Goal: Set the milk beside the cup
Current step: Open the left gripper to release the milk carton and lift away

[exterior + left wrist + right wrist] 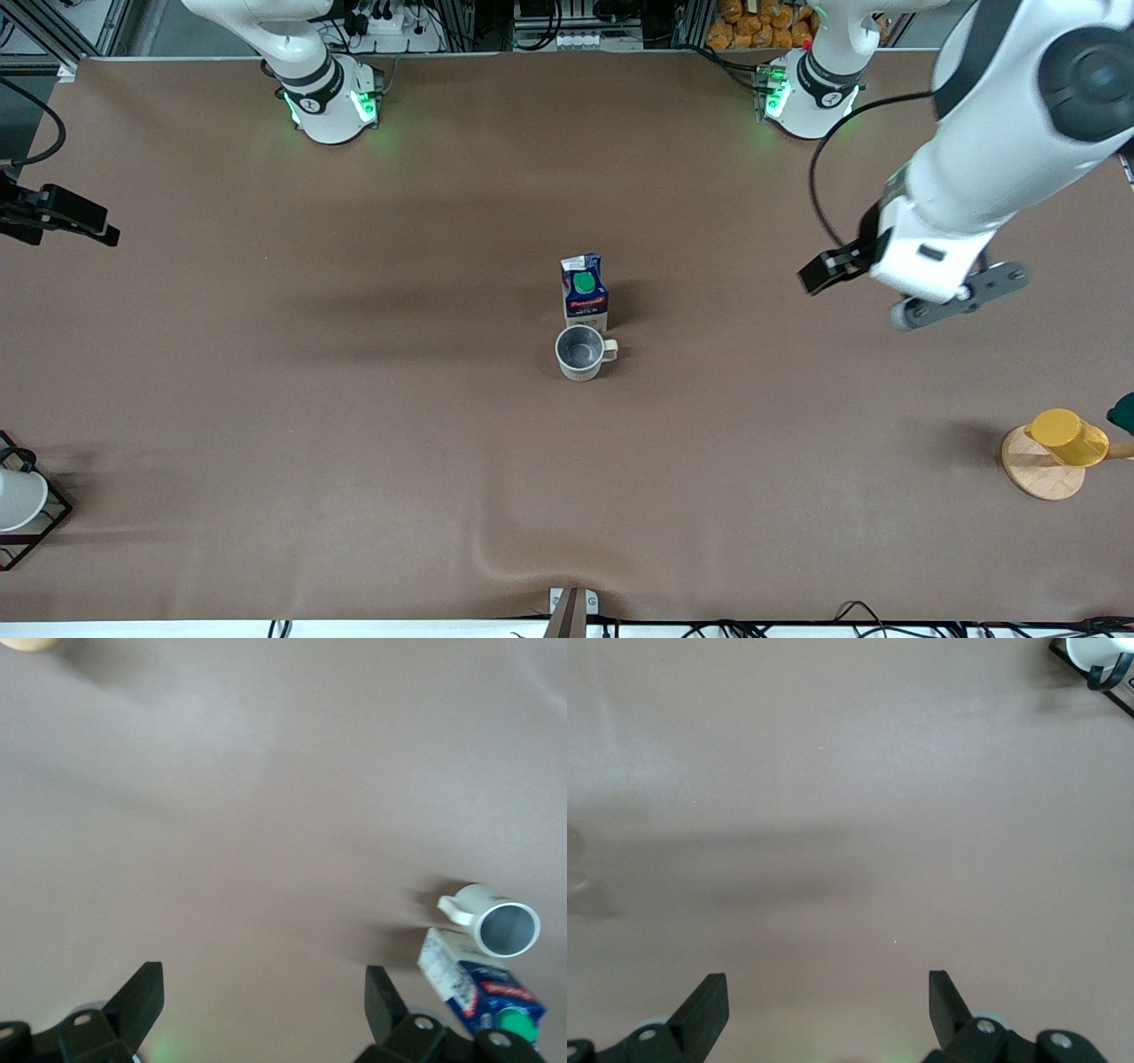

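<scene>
I see a brown table spread wide under me, its cloth slightly rippled along the edge nearest the front camera. At my left arm's end hangs 1 yellow cup, on a wooden mug stand with a round base, with a dark green object just beside it, cut off at the frame edge. At my right arm's end stands 1 black wire rack with 1 plain white cup in it.
</scene>
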You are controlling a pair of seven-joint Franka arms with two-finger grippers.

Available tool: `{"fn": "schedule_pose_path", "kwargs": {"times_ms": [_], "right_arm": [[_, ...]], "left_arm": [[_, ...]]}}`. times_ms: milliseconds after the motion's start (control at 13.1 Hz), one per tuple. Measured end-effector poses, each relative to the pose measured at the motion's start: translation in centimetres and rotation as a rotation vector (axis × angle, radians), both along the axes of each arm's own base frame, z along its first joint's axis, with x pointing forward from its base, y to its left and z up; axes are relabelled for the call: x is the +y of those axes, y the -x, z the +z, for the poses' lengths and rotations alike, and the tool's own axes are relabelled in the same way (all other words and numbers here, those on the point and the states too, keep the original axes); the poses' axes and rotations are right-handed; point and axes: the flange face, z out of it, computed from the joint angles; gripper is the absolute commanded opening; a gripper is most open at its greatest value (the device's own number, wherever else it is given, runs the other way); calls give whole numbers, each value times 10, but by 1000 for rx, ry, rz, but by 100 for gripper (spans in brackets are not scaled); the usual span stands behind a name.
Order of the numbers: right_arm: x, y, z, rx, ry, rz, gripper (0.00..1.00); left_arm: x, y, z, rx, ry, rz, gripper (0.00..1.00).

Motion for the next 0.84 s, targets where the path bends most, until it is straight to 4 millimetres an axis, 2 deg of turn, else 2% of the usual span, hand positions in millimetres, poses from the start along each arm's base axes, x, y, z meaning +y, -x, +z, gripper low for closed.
{"fn": "schedule_pose_path", "kwargs": {"times_ms": [380, 533, 685, 837], "right_arm": [[0, -1, 0, -6, 0, 1, 100], [0, -1, 0, -6, 0, 1, 100], [0, -1, 0, -6, 0, 1, 100], [0, -1, 0, -6, 0, 1, 100]], "left_arm": [[90, 26, 52, -24, -12, -221, 100], [118, 39, 66, -36, 11, -292, 100], [134, 44, 63, -24, 17, -345, 100], [145, 40, 52, -21, 20, -391, 100]]}}
